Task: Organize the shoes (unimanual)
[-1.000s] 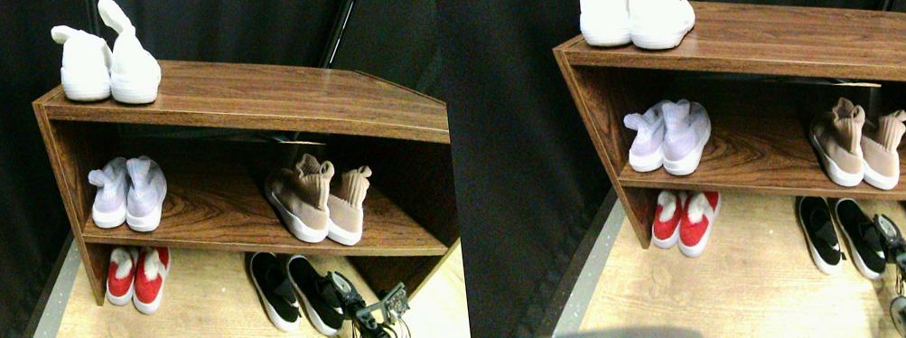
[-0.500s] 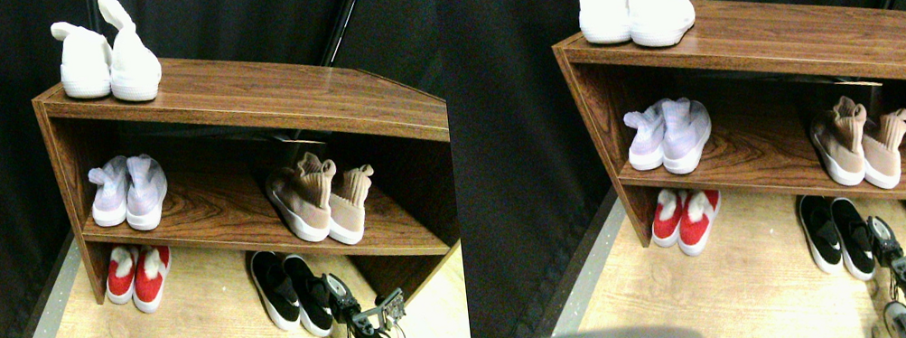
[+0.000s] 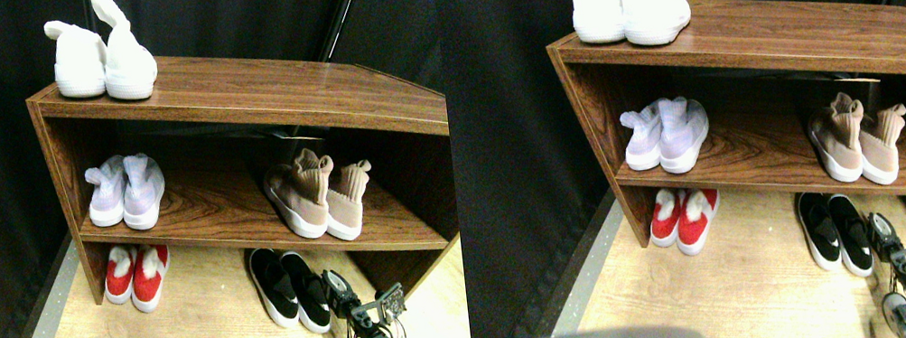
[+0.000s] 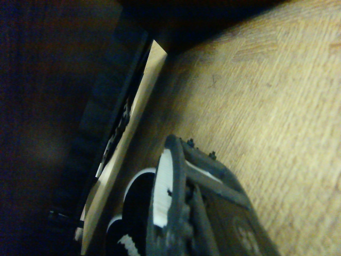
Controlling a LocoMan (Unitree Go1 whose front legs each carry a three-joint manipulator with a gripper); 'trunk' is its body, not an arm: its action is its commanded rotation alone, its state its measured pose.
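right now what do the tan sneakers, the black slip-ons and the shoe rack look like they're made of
Tan sneakers: a soft knit, judging by the ribbed sock collars, on smooth white soles, likely rubber or foam.
Black slip-ons: a matte dark fabric, weave too small to tell, with white soles.
Shoe rack: wood or wood-look laminate, brown grain with a slight sheen.
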